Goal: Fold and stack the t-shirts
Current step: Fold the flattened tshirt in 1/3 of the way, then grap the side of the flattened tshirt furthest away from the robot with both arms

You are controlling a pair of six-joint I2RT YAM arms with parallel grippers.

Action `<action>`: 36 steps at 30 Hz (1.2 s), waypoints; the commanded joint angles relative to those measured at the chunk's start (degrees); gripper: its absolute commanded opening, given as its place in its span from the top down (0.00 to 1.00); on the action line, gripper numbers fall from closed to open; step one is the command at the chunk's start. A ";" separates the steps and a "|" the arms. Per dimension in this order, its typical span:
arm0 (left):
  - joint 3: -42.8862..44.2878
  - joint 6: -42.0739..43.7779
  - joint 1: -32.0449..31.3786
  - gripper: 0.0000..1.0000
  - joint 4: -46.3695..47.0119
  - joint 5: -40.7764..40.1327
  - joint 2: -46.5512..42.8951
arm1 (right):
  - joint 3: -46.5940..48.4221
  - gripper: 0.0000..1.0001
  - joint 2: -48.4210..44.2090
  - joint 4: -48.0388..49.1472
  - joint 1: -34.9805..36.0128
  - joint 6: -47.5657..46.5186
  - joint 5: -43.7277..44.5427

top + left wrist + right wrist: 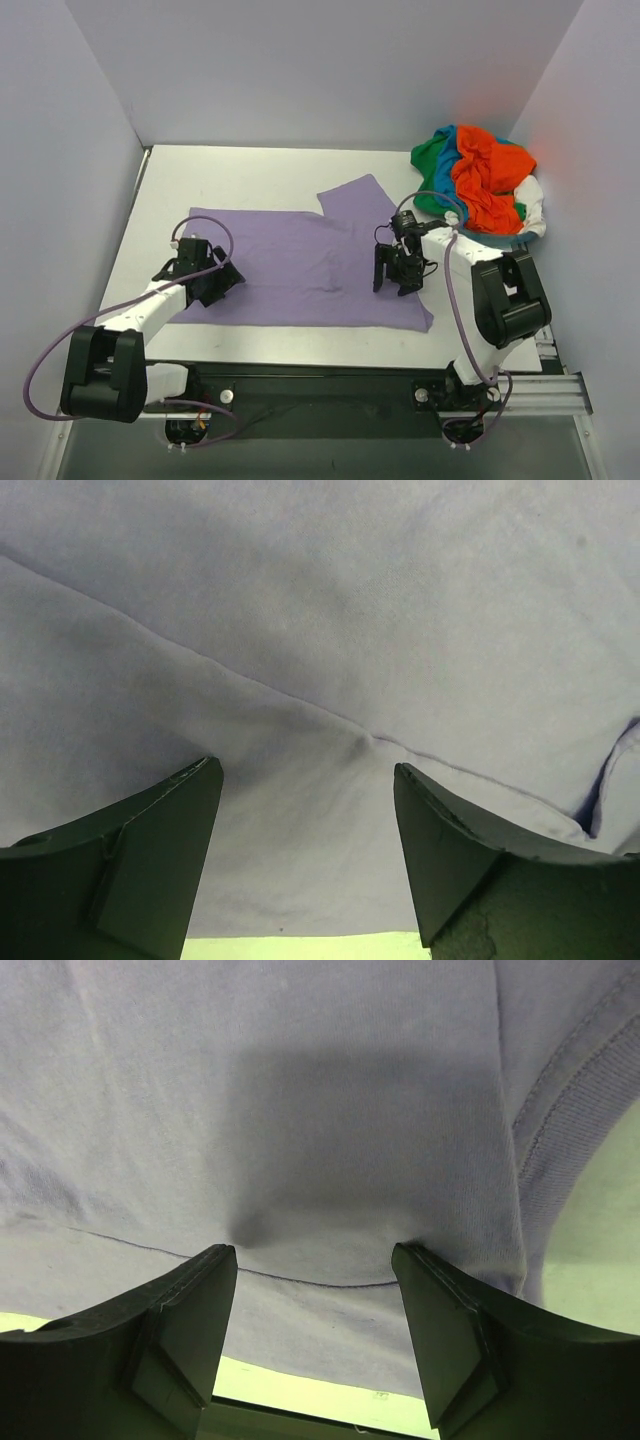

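The lavender shirt [300, 265] lies spread flat across the middle of the bench [250, 170], with one sleeve pointing to the far side. The left tool [308, 768] is over the shirt's left part, jaws apart and nothing clamped. The right tool [315, 1250] is near the shirt's right edge, jaws apart, with a small pucker of cloth between the tips. The heap of shirts [480, 185] — orange-red, green, blue, white — sits at the far right corner.

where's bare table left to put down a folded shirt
Bare table runs along the far edge behind the lavender shirt, widest at far left. A thinner strip lies along the near edge in front of it. The far right corner is crowded by the pile of shirts.
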 commanded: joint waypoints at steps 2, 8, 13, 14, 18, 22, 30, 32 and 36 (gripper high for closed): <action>-5.37 -3.69 -0.25 0.19 -7.87 0.25 -3.13 | -5.60 0.33 -0.73 -4.80 -0.46 2.00 1.92; -7.13 -4.83 -0.16 0.19 -11.55 -0.81 -7.79 | -8.85 0.33 -3.98 -5.59 -0.45 4.20 1.48; -8.71 -5.98 -0.16 0.19 -14.72 -1.33 -11.57 | -10.35 0.33 -6.09 -6.99 -0.46 5.60 1.83; -9.33 -6.24 -0.16 0.19 -15.25 -1.51 -13.32 | -10.70 0.34 -6.27 -7.08 -0.37 5.78 1.75; -11.09 -8.43 -0.86 0.19 -16.40 -1.25 -17.90 | -12.02 0.33 -7.76 -7.96 -0.45 6.57 1.39; -11.44 -10.19 -1.83 0.19 -17.89 -1.60 -20.01 | -13.43 0.33 -8.90 -8.84 -0.46 7.28 0.34; -11.44 -11.69 -3.15 0.19 -19.30 -2.48 -21.60 | -15.54 0.33 -10.57 -11.30 -0.37 8.94 -0.54; -11.35 -11.69 -3.41 0.19 -19.30 -2.48 -21.69 | -16.06 0.33 -11.62 -11.65 -0.37 9.12 -0.63; -10.74 -11.43 -3.50 0.19 -19.30 -2.56 -21.77 | -15.37 0.33 -13.21 -13.32 -0.37 9.12 -0.19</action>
